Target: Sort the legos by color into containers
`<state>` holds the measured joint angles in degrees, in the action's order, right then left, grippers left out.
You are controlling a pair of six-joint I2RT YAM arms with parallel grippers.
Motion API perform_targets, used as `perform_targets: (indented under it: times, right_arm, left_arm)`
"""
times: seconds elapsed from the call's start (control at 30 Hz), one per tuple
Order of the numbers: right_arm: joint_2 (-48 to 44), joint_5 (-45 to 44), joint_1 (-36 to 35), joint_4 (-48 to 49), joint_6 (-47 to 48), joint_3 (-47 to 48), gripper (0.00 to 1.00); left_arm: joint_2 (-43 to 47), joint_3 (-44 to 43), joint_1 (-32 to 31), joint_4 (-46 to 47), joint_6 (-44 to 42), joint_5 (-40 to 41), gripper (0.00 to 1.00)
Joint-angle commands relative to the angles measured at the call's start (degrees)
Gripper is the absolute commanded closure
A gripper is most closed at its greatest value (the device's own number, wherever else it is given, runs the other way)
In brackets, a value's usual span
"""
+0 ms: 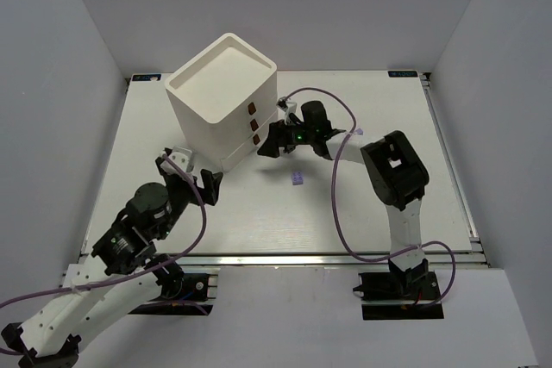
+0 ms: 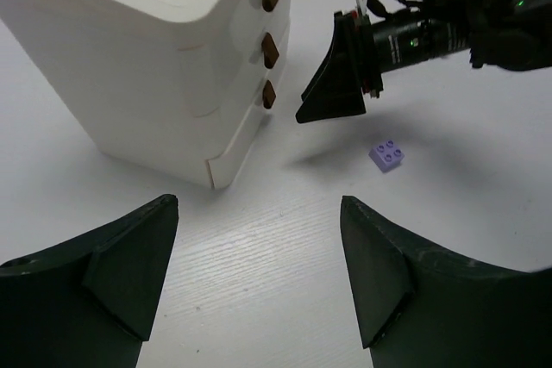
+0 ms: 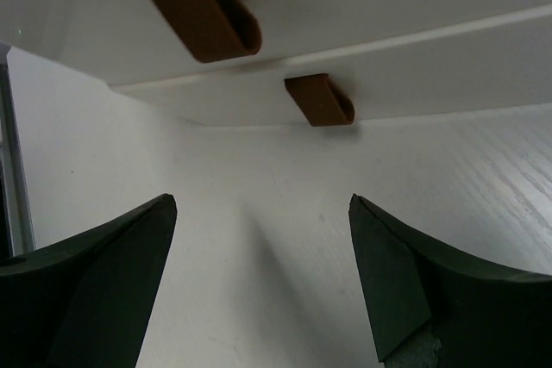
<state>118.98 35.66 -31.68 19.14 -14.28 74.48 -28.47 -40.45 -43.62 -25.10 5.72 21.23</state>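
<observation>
The white cabinet (image 1: 222, 96) stands at the back left, its three drawers with red-brown handles (image 1: 254, 125) facing right. One pale purple lego (image 1: 297, 178) lies on the table in front of it, also in the left wrist view (image 2: 389, 154). My right gripper (image 1: 269, 142) is open and empty, low and close in front of the drawer fronts; its view shows two handles (image 3: 319, 98) just ahead of the gripper (image 3: 263, 273). My left gripper (image 1: 197, 180) is open and empty near the cabinet's near corner (image 2: 211, 170). No green legos are in view.
The three drawers (image 2: 269, 49) look shut; the cabinet's lowest part juts forward a little. The right gripper (image 2: 332, 96) hangs between the drawers and the purple lego. A small pale object (image 1: 356, 131) lies right of the right wrist. Purple cables loop over both arms.
</observation>
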Motion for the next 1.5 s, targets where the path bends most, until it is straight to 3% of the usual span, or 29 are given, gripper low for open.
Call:
perform_targets:
  times: [0.0, 0.37, 0.93, 1.13, 1.33, 1.47]
  right_arm:
    - [1.95, -0.94, -0.05, 11.7, -4.44, 2.25, 0.14]
    - [8.28, 1.17, 0.04, 21.2, -6.8, 3.65, 0.17]
    - [13.47, -0.06, 0.13, 24.63, -10.06, 7.79, 0.27]
    - [14.35, 0.2, 0.22, 24.72, -9.97, 9.37, 0.36]
    - [15.49, 0.64, 0.3, 24.99, -11.2, 10.51, 0.53]
    - [15.85, 0.55, 0.39, 24.99, -11.64, 10.86, 0.59]
  left_arm:
    - [2.36, 0.89, 0.29, 0.58, 0.79, 3.02, 0.15]
    - [-0.09, 0.81, 0.29, 0.23, 0.79, 3.02, 0.14]
    - [1.13, 0.9, 0.29, 0.23, 1.14, 4.17, 0.14]
    - [0.96, 0.9, 0.29, 0.23, 1.23, 4.25, 0.13]
    - [0.61, 0.98, 0.29, 0.14, 1.23, 4.17, 0.13]
    - [0.61, 0.98, 0.29, 0.23, 1.23, 4.25, 0.13]
